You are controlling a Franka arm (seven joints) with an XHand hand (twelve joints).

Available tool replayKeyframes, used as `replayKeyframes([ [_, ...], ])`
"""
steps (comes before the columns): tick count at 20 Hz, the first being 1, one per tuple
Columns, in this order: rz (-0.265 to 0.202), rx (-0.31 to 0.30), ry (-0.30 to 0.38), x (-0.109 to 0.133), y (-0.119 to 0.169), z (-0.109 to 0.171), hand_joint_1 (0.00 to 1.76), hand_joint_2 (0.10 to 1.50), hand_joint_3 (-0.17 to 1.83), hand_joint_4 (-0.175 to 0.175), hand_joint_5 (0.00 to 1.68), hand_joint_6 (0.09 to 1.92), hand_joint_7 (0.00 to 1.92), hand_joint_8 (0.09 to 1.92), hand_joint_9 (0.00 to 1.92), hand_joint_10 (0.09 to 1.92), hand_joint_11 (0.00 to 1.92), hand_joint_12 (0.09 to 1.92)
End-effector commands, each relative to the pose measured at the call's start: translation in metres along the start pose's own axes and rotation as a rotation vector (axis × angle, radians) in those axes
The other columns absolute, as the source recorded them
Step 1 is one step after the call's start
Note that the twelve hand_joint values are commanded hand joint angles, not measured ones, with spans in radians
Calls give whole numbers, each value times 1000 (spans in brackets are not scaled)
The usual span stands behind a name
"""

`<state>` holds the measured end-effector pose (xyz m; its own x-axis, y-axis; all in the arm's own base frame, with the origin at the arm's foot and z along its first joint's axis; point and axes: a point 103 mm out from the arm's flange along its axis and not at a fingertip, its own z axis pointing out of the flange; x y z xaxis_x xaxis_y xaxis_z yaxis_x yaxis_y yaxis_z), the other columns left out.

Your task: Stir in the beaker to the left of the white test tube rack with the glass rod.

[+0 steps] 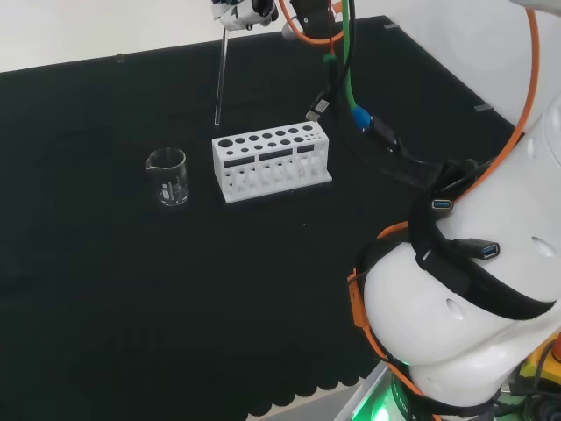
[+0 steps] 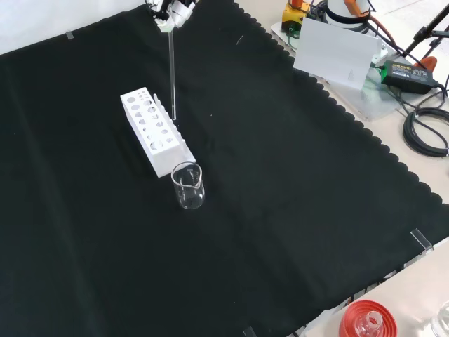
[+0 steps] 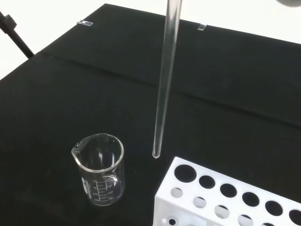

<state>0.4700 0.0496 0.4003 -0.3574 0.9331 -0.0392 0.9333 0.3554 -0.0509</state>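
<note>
The hand (image 1: 248, 10) pinches the glass rod (image 1: 220, 74) upright above the white test tube rack (image 1: 271, 163) (tip airborne); shift it over the beaker (image 1: 167, 176) on the tabletop (image 1: 131, 289), then lower centrally, avoiding the rim.

The hand (image 1: 248, 9) is mostly cut off at the head view's top edge, so its hold on the glass rod (image 1: 220, 74) stays unclear, and the white test tube rack (image 3: 225, 200) runs off the wrist view's edge.
</note>
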Motion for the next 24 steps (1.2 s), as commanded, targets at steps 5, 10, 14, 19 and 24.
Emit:
replayKeyframes([
  [5,12,-9,22,-5,-12,-2,1289,1143,-175,-175,1068,871,1114,891,1636,624,1559,712],
  [10,2,0,18,5,-12,-6,1290,1143,-175,-175,1069,869,1116,889,1638,622,1560,712],
  [14,-8,-14,17,8,-14,-10,1290,1142,-175,-175,1071,867,1117,887,1639,620,1561,712],
  [19,-48,-20,21,16,-8,-19,1290,1141,-175,-175,1072,864,1119,884,1641,618,1562,712],
  [24,-111,-26,-19,41,5,-31,1290,1141,-175,-175,1073,862,1120,882,1643,616,1562,712],
])
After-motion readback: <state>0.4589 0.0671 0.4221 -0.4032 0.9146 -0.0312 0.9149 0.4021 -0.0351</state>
